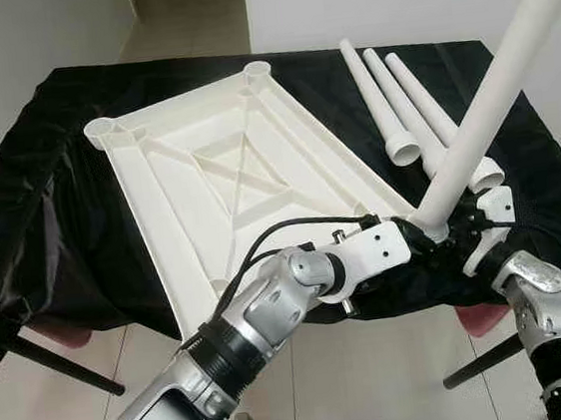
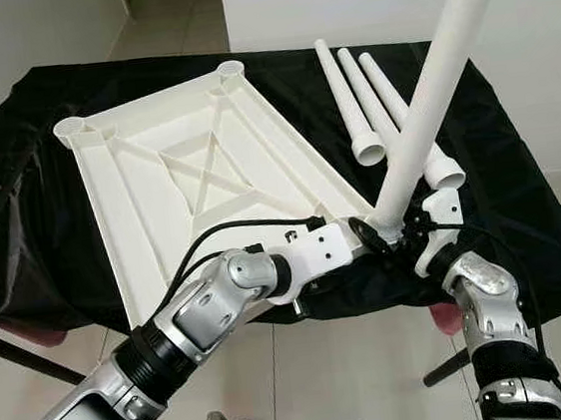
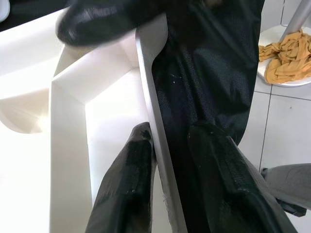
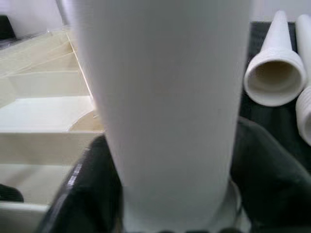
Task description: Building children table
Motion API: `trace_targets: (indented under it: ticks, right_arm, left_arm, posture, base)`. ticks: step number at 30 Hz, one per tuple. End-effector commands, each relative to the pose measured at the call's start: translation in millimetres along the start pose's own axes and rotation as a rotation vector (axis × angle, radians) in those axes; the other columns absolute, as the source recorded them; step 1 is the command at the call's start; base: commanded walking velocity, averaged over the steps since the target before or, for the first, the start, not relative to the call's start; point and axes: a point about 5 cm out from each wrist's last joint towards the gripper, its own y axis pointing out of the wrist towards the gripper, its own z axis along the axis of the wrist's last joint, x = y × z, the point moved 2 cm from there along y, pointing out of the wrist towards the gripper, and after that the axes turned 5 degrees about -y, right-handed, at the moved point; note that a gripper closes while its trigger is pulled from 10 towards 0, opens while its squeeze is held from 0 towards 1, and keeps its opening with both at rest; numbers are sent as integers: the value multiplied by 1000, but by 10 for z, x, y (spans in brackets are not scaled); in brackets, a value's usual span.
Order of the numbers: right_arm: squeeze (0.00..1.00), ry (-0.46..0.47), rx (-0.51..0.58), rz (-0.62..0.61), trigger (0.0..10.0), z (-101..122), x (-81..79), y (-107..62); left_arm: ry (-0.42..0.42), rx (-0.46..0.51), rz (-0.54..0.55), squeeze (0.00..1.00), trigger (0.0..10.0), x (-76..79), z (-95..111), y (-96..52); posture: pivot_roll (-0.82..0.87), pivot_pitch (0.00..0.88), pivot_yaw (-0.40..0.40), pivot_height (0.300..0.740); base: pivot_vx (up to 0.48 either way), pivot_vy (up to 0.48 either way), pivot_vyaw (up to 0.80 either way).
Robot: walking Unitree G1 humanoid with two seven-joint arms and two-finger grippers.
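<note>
White tabletop (image 1: 226, 166) is lying upside down, ribbed underside up, on a black-draped table (image 1: 45, 164), with round leg sockets at its corners. Right gripper (image 1: 451, 233) is gripping a white table leg (image 1: 495, 97) near its lower end, fingers closed round it, one dark finger on each side in the right wrist view (image 4: 160, 111). The leg is tilting up and away to the robot's right, its base sitting at the near right corner socket of the tabletop. Left gripper (image 3: 167, 165) is reaching across to that same corner, straddling the tabletop's thin near edge (image 3: 155, 126): one finger (image 3: 131, 179) is resting on the white inner side, the other on the black cloth side. Fingers are slightly parted with the edge between them, looking pinched on it. Three more loose legs (image 1: 400, 107) are lying side by side on the cloth just beside the tabletop's right edge, wide threaded ends toward the robot. An orange cloth (image 3: 284, 60) is lying on a white round base on the tiled floor (image 1: 399, 378) below the table
</note>
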Motion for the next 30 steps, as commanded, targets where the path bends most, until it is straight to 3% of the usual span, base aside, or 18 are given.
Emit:
trace_targets:
  ticks: [1,11,12,13,21,30]
  right_arm:
    - [0,22,-47,-19,0,-124,30,-108]
    - [0,36,-30,-42,0,-152,86,-129]
    - [0,38,-36,-52,8863,-160,87,-126]
    - [0,44,-42,-62,10000,-166,83,-121]
    - [0,154,-19,-217,10000,-206,16,-51]
    - [0,152,-27,-314,10000,-210,-198,47]
  left_arm:
    - [8,-4,-80,0,10000,59,2,9]
    - [8,-3,-80,0,10000,50,7,13]
    - [8,-3,-79,0,10000,50,8,13]
    - [8,-3,-78,0,10000,50,8,14]
    - [0,3,-76,0,10000,60,19,26]
    - [-7,7,-71,0,10000,66,25,32]
  posture:
    - [-84,73,72,740]
    - [-86,75,70,740]
    - [-87,75,68,740]
    - [-86,76,66,740]
    - [-85,83,48,740]
    - [-80,86,38,740]
  base:
    - [0,0,0]
    - [0,0,0]
    - [0,0,0]
    - [0,0,0]
    - [0,0,0]
    - [0,0,0]
